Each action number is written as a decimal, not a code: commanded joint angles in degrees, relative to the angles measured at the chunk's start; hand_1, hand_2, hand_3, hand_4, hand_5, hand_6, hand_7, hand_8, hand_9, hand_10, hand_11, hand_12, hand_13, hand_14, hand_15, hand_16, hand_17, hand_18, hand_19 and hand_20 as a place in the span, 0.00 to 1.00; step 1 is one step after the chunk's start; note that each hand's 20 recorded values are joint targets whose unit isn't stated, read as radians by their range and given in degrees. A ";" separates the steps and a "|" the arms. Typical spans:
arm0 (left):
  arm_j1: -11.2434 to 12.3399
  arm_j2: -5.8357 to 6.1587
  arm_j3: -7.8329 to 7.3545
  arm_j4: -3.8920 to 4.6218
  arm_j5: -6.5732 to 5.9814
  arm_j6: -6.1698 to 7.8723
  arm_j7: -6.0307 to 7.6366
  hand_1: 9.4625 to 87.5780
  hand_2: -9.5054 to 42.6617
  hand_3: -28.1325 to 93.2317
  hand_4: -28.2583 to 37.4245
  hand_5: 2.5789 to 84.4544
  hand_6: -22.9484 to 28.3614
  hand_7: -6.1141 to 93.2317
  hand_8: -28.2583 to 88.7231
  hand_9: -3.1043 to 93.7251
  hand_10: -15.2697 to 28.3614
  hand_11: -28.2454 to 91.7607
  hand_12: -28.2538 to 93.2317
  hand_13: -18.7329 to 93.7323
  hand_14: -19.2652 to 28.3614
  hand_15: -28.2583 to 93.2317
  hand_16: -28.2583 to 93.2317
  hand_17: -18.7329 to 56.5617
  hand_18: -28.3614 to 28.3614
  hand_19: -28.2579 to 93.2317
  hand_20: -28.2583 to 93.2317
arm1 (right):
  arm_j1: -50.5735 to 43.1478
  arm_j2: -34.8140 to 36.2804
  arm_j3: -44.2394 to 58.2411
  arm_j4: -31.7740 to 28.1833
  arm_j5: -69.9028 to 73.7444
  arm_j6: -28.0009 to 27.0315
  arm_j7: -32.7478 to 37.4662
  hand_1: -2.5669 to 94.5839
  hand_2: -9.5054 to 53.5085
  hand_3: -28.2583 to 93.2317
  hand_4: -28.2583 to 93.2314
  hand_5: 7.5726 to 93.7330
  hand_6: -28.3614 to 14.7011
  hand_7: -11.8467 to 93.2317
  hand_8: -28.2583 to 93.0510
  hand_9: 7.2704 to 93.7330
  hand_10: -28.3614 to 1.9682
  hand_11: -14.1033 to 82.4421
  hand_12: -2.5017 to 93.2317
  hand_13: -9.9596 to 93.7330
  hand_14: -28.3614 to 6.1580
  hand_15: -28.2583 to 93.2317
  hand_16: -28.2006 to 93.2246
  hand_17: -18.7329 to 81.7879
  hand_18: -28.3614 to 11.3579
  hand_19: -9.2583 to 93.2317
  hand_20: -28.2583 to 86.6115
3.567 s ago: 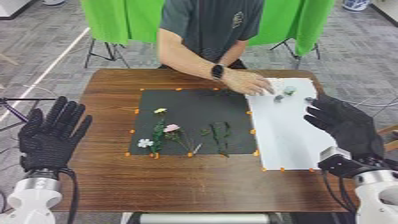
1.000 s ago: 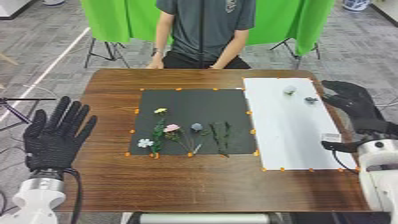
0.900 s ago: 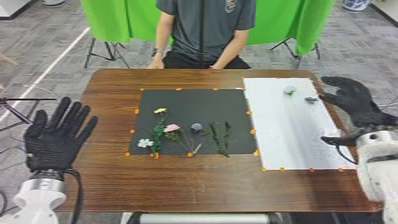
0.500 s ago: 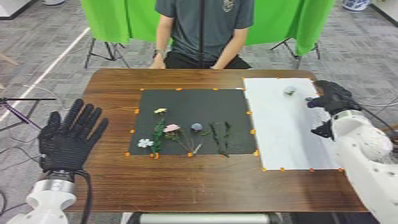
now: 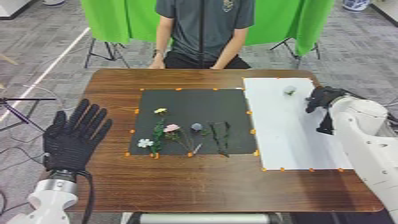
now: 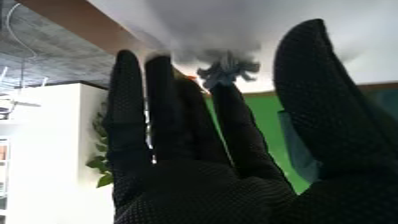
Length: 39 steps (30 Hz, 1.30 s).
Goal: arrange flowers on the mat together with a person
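On the black mat (image 5: 191,107) lie a yellow flower (image 5: 160,110), a white flower (image 5: 145,143), a pink flower (image 5: 171,128), a blue-grey flower (image 5: 196,127) and green stems (image 5: 221,137). A pale flower (image 5: 290,90) rests on the white sheet (image 5: 289,130). My right hand (image 5: 327,97) is over the sheet's far right edge. In the right wrist view, my right hand (image 6: 200,185) has straight fingers, with a dark grey flower (image 6: 228,70) at the tip of one, thumb apart. My left hand (image 5: 73,142) is open beside the table's left edge.
The brown table (image 5: 213,185) surrounds the mat and sheet, which have orange tabs along their edges. A person (image 5: 204,37) is at the far side, hands low by the table's far edge. My right forearm (image 5: 369,145) crosses the table's right edge.
The person's hand has left the white sheet, and the blue-grey flower is now on the mat. My right hand has come in over the dark grey flower; my left hand has shifted slightly right.
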 commanded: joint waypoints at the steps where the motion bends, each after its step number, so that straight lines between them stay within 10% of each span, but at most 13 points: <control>1: 0.17 -1.08 0.11 0.41 0.60 -0.55 -1.61 0.23 0.46 0.82 0.00 0.54 0.58 0.13 0.17 0.47 0.66 0.34 0.31 0.45 0.67 0.35 0.21 0.21 0.72 0.42 0.34 | -3.70 -0.79 -1.55 -0.27 -0.97 3.52 -1.25 0.53 0.00 0.82 0.00 0.46 0.58 0.36 0.09 0.52 0.52 0.38 0.17 0.58 0.54 0.60 0.33 0.42 0.21 0.84 0.39; 11: 0.12 -1.44 0.40 0.56 0.35 -0.47 -1.87 0.24 0.46 0.82 0.00 0.53 0.57 0.13 0.17 0.47 0.66 0.34 0.31 0.44 0.67 0.35 0.21 0.21 0.72 0.42 0.34 | -8.74 -0.60 -2.19 -2.59 -2.53 12.34 -4.18 0.66 0.06 0.71 0.00 0.67 0.69 0.55 0.19 0.85 0.64 0.28 0.45 0.74 0.65 0.56 0.52 0.47 0.23 0.83 0.48; 24: 0.40 -1.49 -0.19 0.38 0.69 0.59 -2.64 0.23 0.46 0.82 0.00 0.53 0.57 0.13 0.17 0.47 0.66 0.34 0.31 0.44 0.67 0.35 0.21 0.21 0.72 0.42 0.34 | -14.49 -1.25 -2.83 -26.33 -5.77 19.59 -12.06 0.62 0.06 0.78 0.00 0.68 0.65 0.54 0.21 0.85 0.61 0.27 0.45 0.72 0.65 0.55 0.52 0.47 0.23 0.83 0.49; 39: -0.83 -0.91 0.23 0.93 0.00 1.27 -3.51 0.23 0.47 0.82 0.00 0.53 0.58 0.13 0.17 0.47 0.66 0.34 0.31 0.45 0.67 0.36 0.21 0.21 0.72 0.42 0.34 | -8.24 -2.63 -16.41 -26.78 -15.52 12.65 -16.61 0.61 0.04 0.79 0.00 0.68 0.67 0.54 0.20 0.84 0.63 0.26 0.44 0.69 0.66 0.53 0.51 0.46 0.23 0.83 0.49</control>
